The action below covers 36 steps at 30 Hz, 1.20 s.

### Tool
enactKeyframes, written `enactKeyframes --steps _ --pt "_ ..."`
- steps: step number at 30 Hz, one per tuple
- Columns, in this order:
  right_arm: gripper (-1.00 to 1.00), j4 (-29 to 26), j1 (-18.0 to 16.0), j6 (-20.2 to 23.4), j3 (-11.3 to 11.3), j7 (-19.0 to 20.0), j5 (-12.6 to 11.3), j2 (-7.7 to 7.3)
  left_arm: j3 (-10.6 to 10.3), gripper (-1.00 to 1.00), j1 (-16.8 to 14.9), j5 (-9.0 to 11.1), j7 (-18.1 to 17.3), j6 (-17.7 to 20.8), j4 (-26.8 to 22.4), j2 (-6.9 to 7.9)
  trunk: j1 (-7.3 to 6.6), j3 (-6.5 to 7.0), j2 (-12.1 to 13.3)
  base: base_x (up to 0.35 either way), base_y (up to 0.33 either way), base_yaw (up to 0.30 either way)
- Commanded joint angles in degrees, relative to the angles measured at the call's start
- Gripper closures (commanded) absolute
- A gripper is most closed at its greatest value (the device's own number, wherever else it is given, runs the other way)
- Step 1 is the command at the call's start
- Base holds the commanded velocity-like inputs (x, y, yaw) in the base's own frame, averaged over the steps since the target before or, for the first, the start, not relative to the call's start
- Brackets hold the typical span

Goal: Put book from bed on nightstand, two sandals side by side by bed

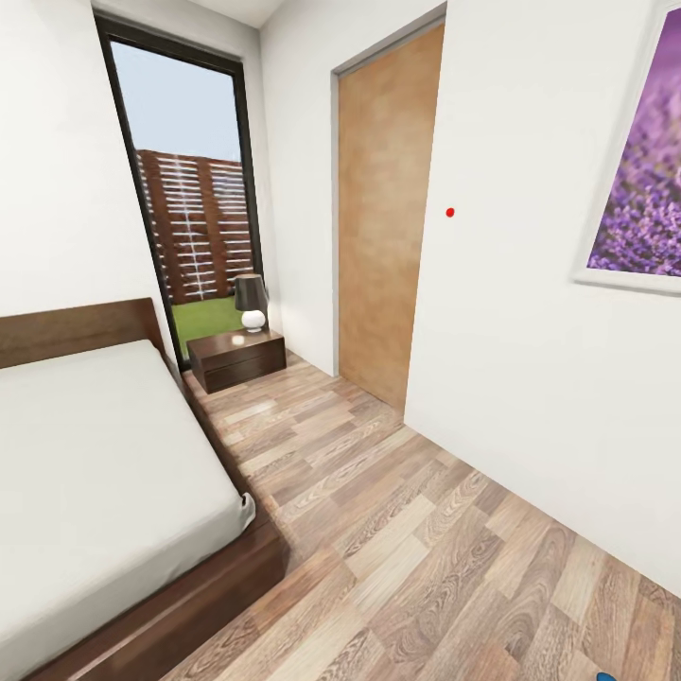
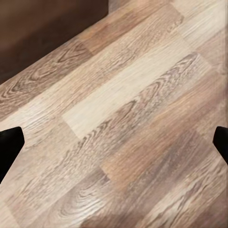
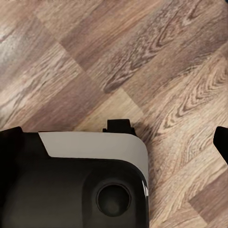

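The bed [image 1: 95, 463], with a whitish mattress, a dark wood frame and a brown headboard, fills the left of the head view. The nightstand [image 1: 236, 357] stands past the bed's head, under the window. The book is out of view. A tiny bright blue sliver [image 1: 602, 676] at the bottom edge may be a sandal; too little shows to tell. In the left wrist view my left gripper [image 2: 114, 147] is open above bare floor, its fingertips [image 2: 9, 142] wide apart. In the right wrist view my right gripper [image 3: 114, 142] is open too, holding nothing.
A dark-shaded lamp [image 1: 252, 301] sits on the nightstand. A brown door [image 1: 388, 218] and a lavender picture [image 1: 643, 180] are on the right wall. A wood-plank aisle [image 1: 397, 530] runs between bed and wall. My black and white base [image 3: 76, 180] lies below the right gripper.
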Motion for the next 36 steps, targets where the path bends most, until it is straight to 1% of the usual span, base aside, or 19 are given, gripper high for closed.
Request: enactKeyframes --steps 1,10,21,26,30,36 --pt "-1.0 0.0 0.0 -0.2 -0.2 0.0 0.0 0.02 0.0 -1.0 0.0 0.0 0.0 -0.1 0.0 -0.01 0.0 -0.05 0.0 0.0 0.0 0.0" --pt "-1.0 -0.1 0.0 -0.2 -0.5 -0.1 0.0 0.05 0.0 -1.0 0.0 -0.1 0.0 -0.2 3.0 0.06 0.0 -0.05 0.0 0.0 0.0 -0.013" --pt "-1.0 -0.1 0.0 -0.2 -0.6 -0.1 0.0 0.02 0.0 -1.0 0.0 -0.3 0.0 -0.3 3.4 0.11 0.0 -0.05 0.0 0.0 0.0 -0.255" --pt "-1.0 0.1 0.0 -0.2 -0.6 -0.2 0.0 0.09 0.1 -1.0 0.0 -0.1 0.0 -0.3 3.4 0.16 0.0 -0.05 0.0 0.014 0.0 -0.113" --pt "-1.0 0.2 0.0 -0.2 -0.6 -0.2 0.1 0.1 0.1 -1.0 0.0 0.0 0.0 -0.3 3.4 0.21 0.0 -0.05 0.0 0.172 0.0 -0.028" --pt "-1.0 0.3 0.0 -0.3 -0.6 -0.2 0.1 0.1 0.1 -1.0 0.0 0.0 0.0 -0.3 3.4 0.2 0.0 -0.05 0.0 0.296 0.0 -0.005"
